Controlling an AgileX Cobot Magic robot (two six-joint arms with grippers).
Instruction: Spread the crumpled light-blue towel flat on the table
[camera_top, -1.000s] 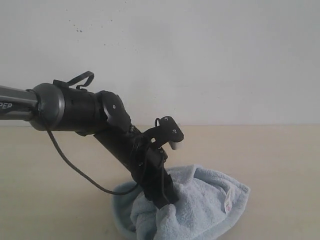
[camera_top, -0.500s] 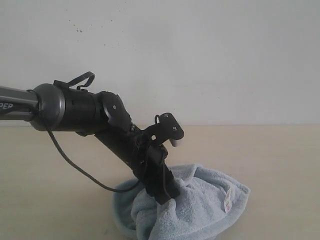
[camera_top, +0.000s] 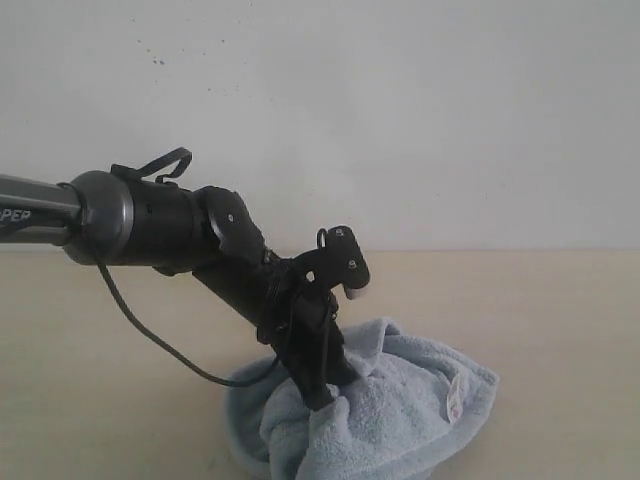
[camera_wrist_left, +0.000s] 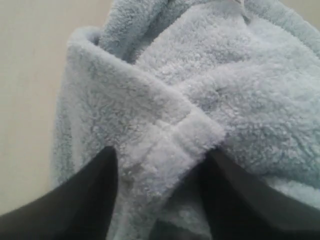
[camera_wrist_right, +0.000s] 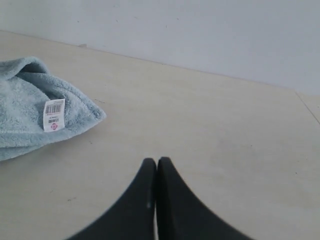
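A pale beige table (camera_top: 560, 330) meets a white speckled wall (camera_top: 400, 100). The crumpled towel (camera_top: 400, 415) lies heaped low in the middle of the exterior view. The left gripper (camera_wrist_left: 160, 155) is closing around a hemmed corner fold, so the grasp is not yet made; next, once it holds, draw that corner outward. The right gripper (camera_wrist_right: 157, 161), fingers pressed together and empty, hovers well apart from the towel's white tag (camera_wrist_right: 54, 114). Nothing obstructs.

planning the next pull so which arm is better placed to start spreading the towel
Left. The left gripper has a hemmed fold of the towel between its fingers, the cloth peaking up to it. The right gripper is shut over the table, apart from the towel's tagged edge.
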